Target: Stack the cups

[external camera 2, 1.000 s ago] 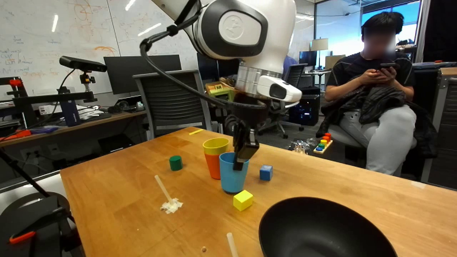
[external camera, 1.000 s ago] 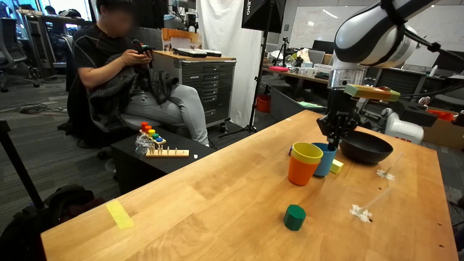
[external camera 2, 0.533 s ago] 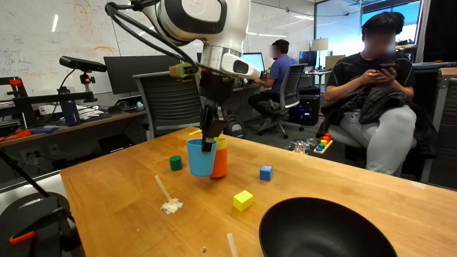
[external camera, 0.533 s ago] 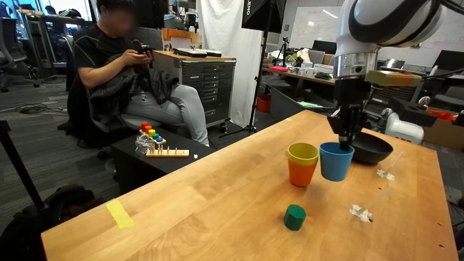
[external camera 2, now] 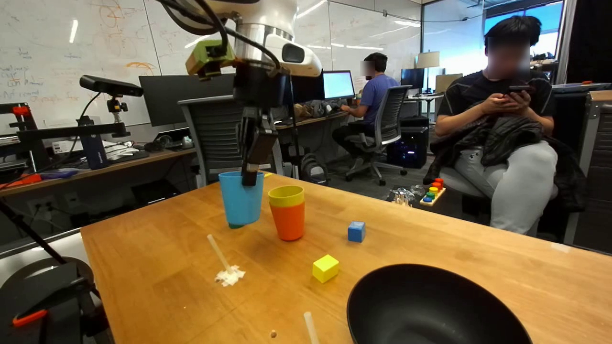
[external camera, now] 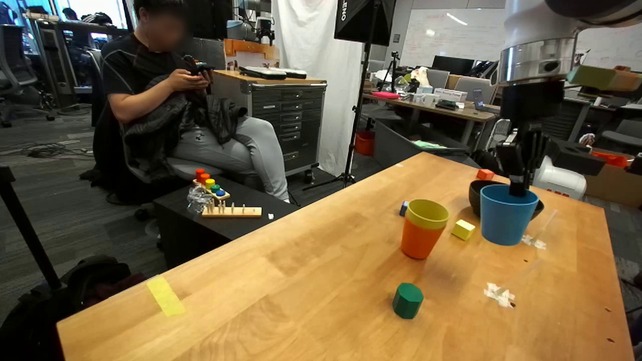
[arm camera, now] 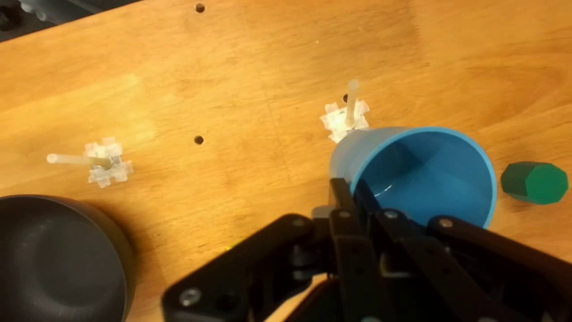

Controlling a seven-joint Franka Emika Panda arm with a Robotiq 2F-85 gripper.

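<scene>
My end effector [arm camera: 351, 187] grasps the blue cup [arm camera: 431, 174] at its rim, one jaw inside, one outside, off the desk [external camera 2: 162, 291] and to one side of the orange cup [external camera 2: 289, 223]. The yellow cup [external camera 2: 287, 199] sits nested in the orange cup. In both exterior views the blue cup's base looks lower than the yellow cup's rim, so I judge crossing without rising first could knock the orange cup down. Pinched at one edge only, the blue cup could also swivel and jam if I lower it off-centre over the orange cup.
</scene>
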